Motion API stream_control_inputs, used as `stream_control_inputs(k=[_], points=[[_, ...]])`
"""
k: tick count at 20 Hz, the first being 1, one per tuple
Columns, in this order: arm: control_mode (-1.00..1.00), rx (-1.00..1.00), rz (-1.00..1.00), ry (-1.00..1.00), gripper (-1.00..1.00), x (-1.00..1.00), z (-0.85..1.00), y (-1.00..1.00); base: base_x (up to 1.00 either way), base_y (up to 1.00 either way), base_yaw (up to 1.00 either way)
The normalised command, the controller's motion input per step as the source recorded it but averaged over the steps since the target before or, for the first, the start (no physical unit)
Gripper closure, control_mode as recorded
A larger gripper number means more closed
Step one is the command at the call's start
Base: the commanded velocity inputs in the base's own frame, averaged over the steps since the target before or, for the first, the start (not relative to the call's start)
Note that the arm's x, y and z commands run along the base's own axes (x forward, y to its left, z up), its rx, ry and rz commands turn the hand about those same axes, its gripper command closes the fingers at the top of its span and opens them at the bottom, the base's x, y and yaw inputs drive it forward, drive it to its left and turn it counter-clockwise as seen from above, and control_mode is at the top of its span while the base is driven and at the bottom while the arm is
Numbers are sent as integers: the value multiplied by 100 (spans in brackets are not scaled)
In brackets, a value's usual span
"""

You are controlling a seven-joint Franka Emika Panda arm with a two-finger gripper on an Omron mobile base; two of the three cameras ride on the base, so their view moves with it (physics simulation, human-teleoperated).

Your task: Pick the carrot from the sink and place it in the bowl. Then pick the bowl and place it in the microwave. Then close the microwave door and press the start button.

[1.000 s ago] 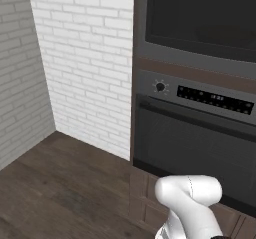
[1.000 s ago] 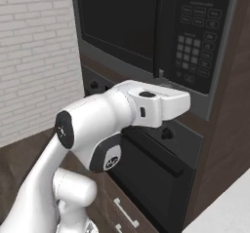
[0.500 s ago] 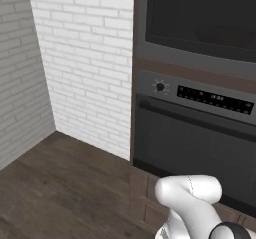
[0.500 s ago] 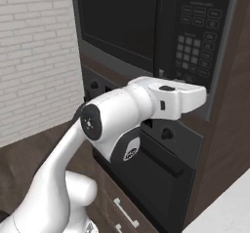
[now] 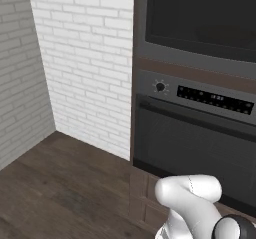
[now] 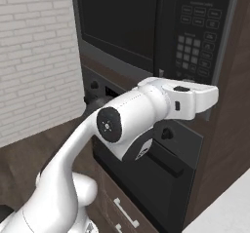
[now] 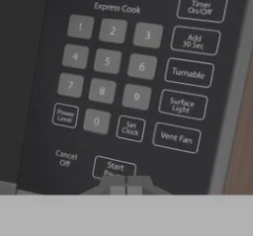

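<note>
Closed gripper lined up on the start button

The microwave [image 6: 146, 27], built in above the oven [image 5: 195, 148], has its microwave door [image 6: 117, 20] shut flush. The gripper [image 7: 126, 183] sits at the keypad right of that door, jaws pinched together holding nothing, tips just under the Start button [image 7: 114, 167], so I'd guess a short straight push. Hand view reads the key labels; right base view instead shows the arm [image 6: 127, 125] reaching across the oven front, keypad too small to read
</note>
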Motion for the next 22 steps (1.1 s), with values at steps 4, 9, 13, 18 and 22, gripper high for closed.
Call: stream_control_inputs(k=[4, 9, 13, 18, 22], points=[[-100, 0, 0, 0, 100, 1, 0, 0, 0, 0, 0], [-100, 0, 0, 0, 100, 0, 0, 2, 0, 0, 0], [-100, 0, 0, 0, 100, 0, 0, 23, 0, 0, 0], [-100, -1, -2, 0, 100, 31, 0, 20, 0, 0, 0], [-100, 0, 0, 0, 100, 49, 0, -19, 0, 0, 0]])
